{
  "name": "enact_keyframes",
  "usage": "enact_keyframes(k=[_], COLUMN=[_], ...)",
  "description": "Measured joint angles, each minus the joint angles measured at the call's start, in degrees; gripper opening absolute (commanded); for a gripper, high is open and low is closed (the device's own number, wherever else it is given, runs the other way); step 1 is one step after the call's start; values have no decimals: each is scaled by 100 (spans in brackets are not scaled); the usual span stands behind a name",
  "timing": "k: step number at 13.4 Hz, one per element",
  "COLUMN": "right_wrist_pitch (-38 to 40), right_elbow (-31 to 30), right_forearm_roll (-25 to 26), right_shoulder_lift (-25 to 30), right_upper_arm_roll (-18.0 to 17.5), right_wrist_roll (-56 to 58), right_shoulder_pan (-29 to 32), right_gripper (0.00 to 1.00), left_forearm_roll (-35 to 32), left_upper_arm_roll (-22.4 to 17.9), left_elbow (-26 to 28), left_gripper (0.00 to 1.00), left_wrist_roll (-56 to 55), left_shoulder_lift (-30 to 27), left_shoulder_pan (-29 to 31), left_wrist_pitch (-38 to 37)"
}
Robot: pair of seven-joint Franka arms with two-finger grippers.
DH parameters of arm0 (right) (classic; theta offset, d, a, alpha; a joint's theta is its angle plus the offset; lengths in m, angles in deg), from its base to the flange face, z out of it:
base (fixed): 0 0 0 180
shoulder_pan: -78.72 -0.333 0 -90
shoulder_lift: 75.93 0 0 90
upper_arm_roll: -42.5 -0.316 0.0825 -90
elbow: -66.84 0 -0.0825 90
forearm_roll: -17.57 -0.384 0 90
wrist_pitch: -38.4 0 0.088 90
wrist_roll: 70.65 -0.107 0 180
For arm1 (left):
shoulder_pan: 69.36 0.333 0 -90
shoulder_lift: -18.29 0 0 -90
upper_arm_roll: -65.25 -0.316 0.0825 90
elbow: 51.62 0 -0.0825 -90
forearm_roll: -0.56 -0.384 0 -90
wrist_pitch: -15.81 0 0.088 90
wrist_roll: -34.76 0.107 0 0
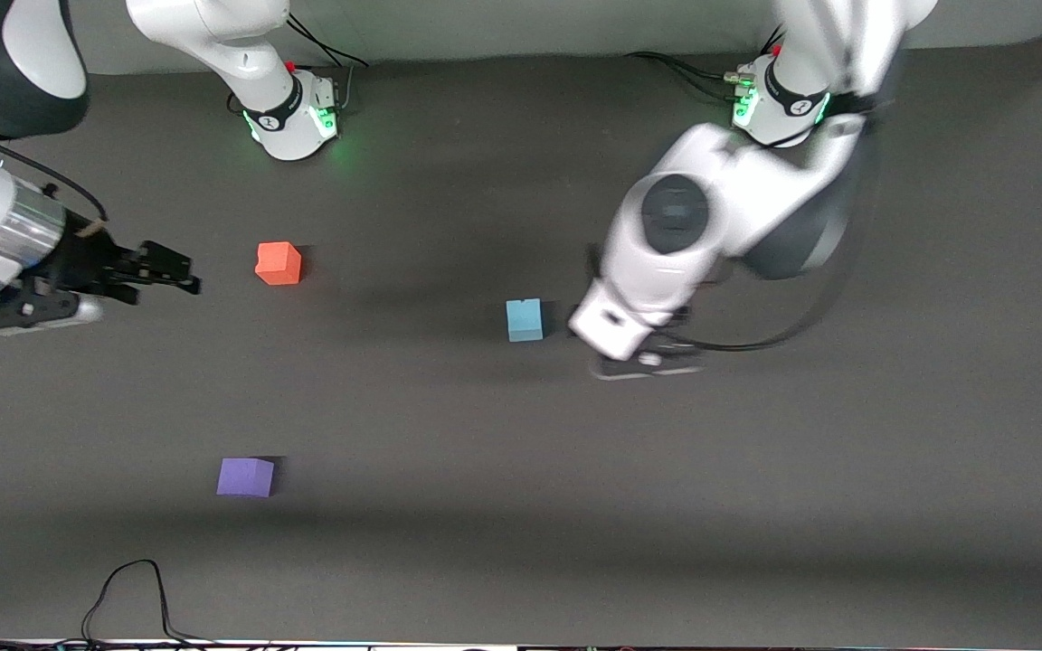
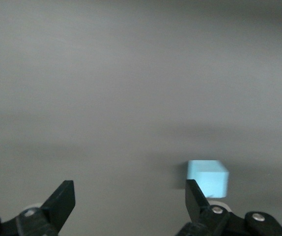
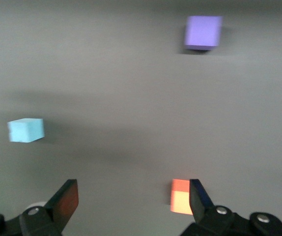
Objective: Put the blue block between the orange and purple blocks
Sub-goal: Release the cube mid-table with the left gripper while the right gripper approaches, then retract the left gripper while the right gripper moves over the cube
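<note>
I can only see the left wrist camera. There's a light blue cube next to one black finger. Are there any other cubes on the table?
Observer: Yes. A small matte orange-red cube sits toward the right arm's end of the table, away from the light sky-blue matte cube.
Operator: Is there a purple one too?
Observer: Yes, a small matte violet-purple cube, nearer the front camera than the orange-red one.
Operator: Is the blue one between them?
Observer: Not yet. It sits off toward the left arm's end, outside the gap between them.
Operator: What's the other robot hand doing?
Observer: The right gripper is open, holds nothing and is moving high above the table. The left gripper is open too.
</note>
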Motion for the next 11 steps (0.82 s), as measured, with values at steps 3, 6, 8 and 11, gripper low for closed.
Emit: enact_keyframes(k=[3,6,8,11], right_wrist_pitch=[-406,-856,-1360,-2234], right_elbow=[225,598,662,667], right_forearm_roll=[-61,-55,57,317], right_shoulder_lift=[-576,-1176,-1523,-2171], right_upper_arm_roll=[-78,-113,-116,-108], right_wrist_roll=[-952,-1943,-2495,-3330], right_shoulder_pan=[-852,-1888,-2473,-3196], right_gripper=[100,100,100,100], left_forearm_roll=[92,91,86,47], left_upper_arm_roll=[-7,-29,-33,-20], left_elbow=[17,83,270,609], left_gripper=[100,100,100,100], left_wrist_roll=[1331,2559,3153,3322], left_shoulder_lift=[-340,-571,-820,-1287], left_shoulder_pan=[1151,2089,2598,2773], left_wrist_pitch=[-821,-1218,-1256,-1282])
